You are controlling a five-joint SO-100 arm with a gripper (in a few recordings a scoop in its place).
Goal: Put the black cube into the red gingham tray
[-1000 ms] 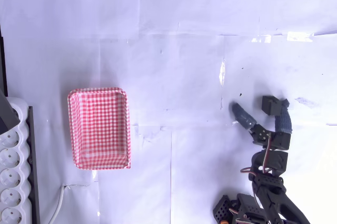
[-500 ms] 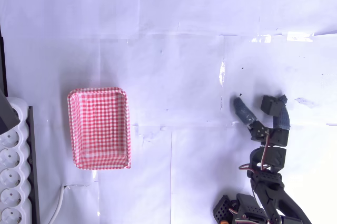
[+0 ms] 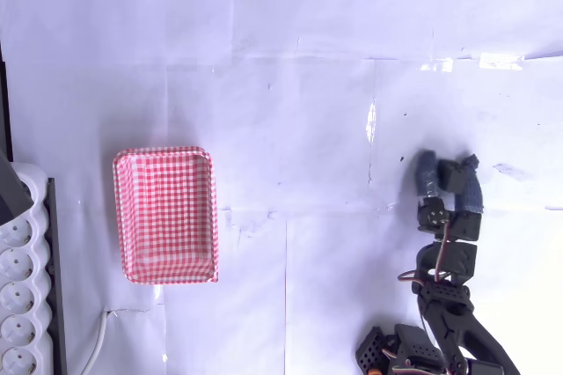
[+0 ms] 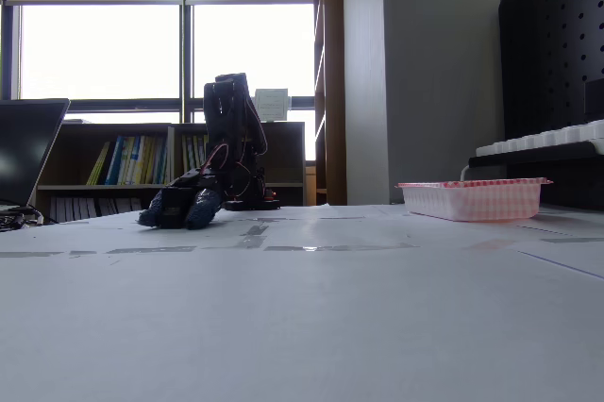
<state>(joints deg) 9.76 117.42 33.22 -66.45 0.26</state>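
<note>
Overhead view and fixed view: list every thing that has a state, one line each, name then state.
black cube: on the table, clamped between the gripper fingers.
gripper: shut on the black cube, low at table level.
red gingham tray: empty, upright, far from the cube.
power strip: sockets seen are unplugged.

Colours here: small matte black cube [image 3: 454, 176], rectangular tray in red-and-white gingham check [image 3: 165, 214], dark robot gripper with bluish-grey fingers [image 3: 449, 183], white paper-covered table [image 3: 281, 84], white plastic power strip [image 3: 19, 305] down in the overhead view's corner.
</note>
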